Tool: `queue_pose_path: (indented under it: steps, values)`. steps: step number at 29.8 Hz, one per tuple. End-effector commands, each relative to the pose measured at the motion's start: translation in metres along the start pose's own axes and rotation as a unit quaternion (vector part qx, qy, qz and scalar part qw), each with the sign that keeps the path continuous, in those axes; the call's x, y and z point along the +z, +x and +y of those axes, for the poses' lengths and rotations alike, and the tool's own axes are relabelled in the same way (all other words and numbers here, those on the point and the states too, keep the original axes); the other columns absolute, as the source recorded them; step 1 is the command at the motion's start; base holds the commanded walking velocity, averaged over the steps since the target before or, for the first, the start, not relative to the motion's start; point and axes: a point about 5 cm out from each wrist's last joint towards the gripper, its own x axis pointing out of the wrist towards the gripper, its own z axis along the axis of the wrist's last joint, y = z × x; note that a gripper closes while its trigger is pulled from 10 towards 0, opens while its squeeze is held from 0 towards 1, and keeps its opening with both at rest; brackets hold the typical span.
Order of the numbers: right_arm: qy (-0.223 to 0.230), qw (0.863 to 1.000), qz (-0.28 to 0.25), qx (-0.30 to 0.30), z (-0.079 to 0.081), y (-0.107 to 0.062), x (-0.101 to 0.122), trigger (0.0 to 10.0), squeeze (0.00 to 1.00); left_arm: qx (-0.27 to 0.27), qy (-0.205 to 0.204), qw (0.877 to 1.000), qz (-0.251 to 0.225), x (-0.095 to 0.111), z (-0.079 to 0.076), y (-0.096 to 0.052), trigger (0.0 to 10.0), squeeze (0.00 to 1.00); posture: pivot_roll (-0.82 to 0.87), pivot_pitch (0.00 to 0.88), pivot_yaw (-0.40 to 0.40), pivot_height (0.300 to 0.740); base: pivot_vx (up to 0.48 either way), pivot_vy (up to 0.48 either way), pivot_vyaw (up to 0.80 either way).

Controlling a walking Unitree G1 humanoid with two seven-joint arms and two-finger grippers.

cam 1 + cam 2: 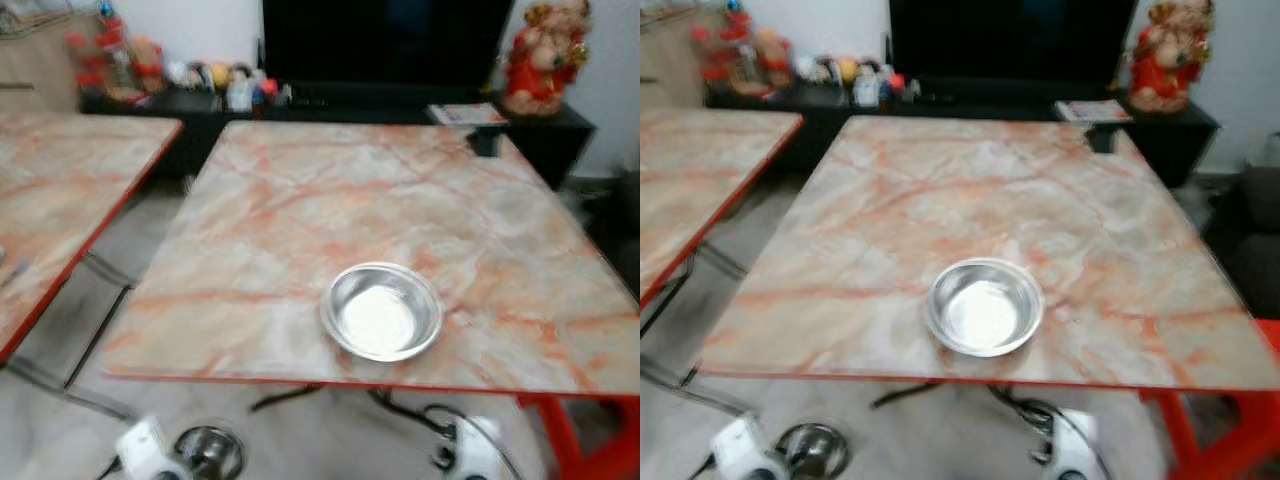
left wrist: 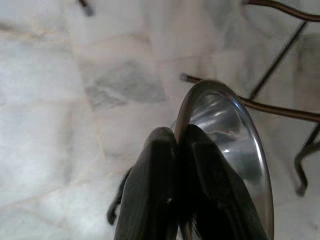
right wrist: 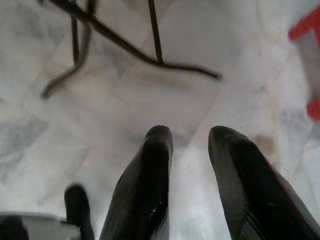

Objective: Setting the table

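Observation:
A steel bowl [image 1: 381, 311] rests near the front edge of the marble-topped table [image 1: 330, 190]. Down by my left side, my left gripper [image 2: 181, 141] is shut on the rim of a second steel bowl [image 2: 235, 135], which also appears low over the floor [image 1: 208, 452]. In the right wrist view my right gripper [image 3: 190, 136] hangs open over the pale floor with nothing between its fingers [image 3: 150, 165].
A second marble table [image 1: 60, 190] stands to the left with a gap between. Behind is a dark TV cabinet [image 1: 330, 100] with small items and a red figurine [image 1: 545, 55]. Black table legs [image 3: 120, 40] and a red frame [image 1: 575, 440] stand below.

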Motion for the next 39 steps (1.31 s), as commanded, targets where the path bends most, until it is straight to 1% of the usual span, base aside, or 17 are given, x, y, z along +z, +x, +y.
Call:
queue_pose_path:
  steps: [1, 6, 10, 21, 24, 29, 34, 39]
  values:
    - [0.0, 1.0, 0.009, -0.018, -0.0144, -0.0016, -0.0032, 10.0, 0.0, -0.019, 0.001, 1.0, 0.0, -0.0016, -0.0141, 0.0004, 10.0, 0.0, -0.03, 0.0, -0.019, 0.74, 0.259, -0.382, -0.67]
    - [0.001, 1.0, 0.008, -0.017, -0.0129, -0.0014, -0.003, 10.0, 0.0, -0.019, 0.002, 1.0, -0.001, -0.0012, -0.0133, 0.0004, 10.0, 0.0, -0.03, 0.0, -0.019, 0.74, 0.259, -0.382, -0.64]
    - [0.0, 1.0, 0.006, -0.016, -0.0127, -0.0014, -0.0027, 10.0, 0.0, -0.017, 0.004, 1.0, -0.001, -0.0012, -0.0125, 0.0004, 10.0, 0.0, -0.03, 0.0, -0.019, 0.74, 0.258, -0.362, 0.0]
    - [-0.002, 1.0, 0.007, -0.016, -0.0138, -0.0014, -0.0026, 10.0, 0.0, -0.006, -0.007, 1.0, -0.004, -0.0022, -0.0106, 0.0, 10.0, 0.0, -0.03, 0.0, -0.022, 0.74, 0.0, 0.0, 0.0]
    - [-0.003, 1.0, 0.006, -0.015, -0.0135, -0.0013, -0.002, 10.0, 0.0, -0.007, 0.002, 1.0, 0.0, -0.0034, -0.0112, -0.0001, 10.0, 0.0, -0.03, 0.0, -0.023, 0.74, 0.0, 0.0, 0.0]
    - [-0.002, 1.0, 0.003, -0.014, -0.0133, -0.0012, -0.0012, 10.0, 0.0, -0.007, -0.003, 1.0, 0.003, -0.0043, -0.0123, -0.0002, 10.0, 0.0, -0.03, 0.0, -0.025, 0.74, 0.0, 0.0, 0.0]
    - [-0.002, 1.0, 0.003, -0.015, -0.0131, -0.0013, -0.0016, 10.0, 0.0, -0.007, -0.001, 1.0, 0.005, -0.0053, -0.012, -0.0004, 10.0, 0.0, -0.03, 0.0, -0.023, 0.74, -0.242, 0.0, 0.0]
    - [-0.001, 1.0, 0.005, -0.016, -0.0133, -0.0016, -0.003, 10.0, 0.0, -0.007, 0.004, 1.0, 0.004, -0.0052, -0.0119, -0.0004, 10.0, 0.0, -0.03, 0.0, -0.023, 0.74, 0.0, 0.0, 0.0]
